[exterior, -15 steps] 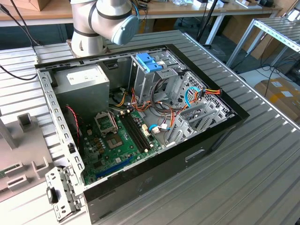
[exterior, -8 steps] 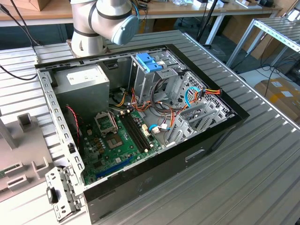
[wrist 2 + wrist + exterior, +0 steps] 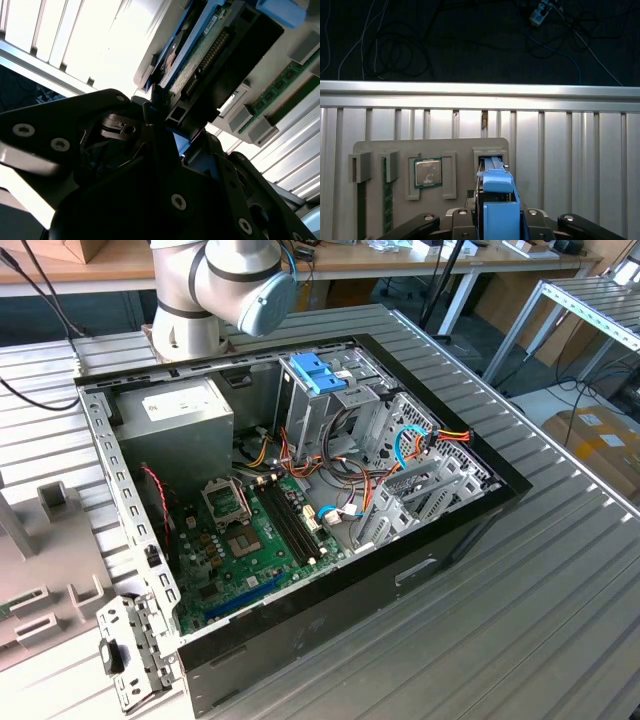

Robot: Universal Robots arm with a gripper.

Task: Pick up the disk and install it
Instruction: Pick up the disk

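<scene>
Disk, standing on edge in a slot of the grey tray, gripper clamped on its blue end: pick-up step judged in hand; grip must stay square to the slot.

Behind the computer case, built as an arm of smooth silver-grey rounded housings. Closed at one joint, on the side towards the case, by a round pale blue-grey cap. Footed on a short cylindrical base of the same silver-grey. Ends in a matte black end effector: flat angular links with rounded corners, fastened by bright silver screws with recessed heads. Same black links in the first wrist view, one silver screw near each end.
</scene>
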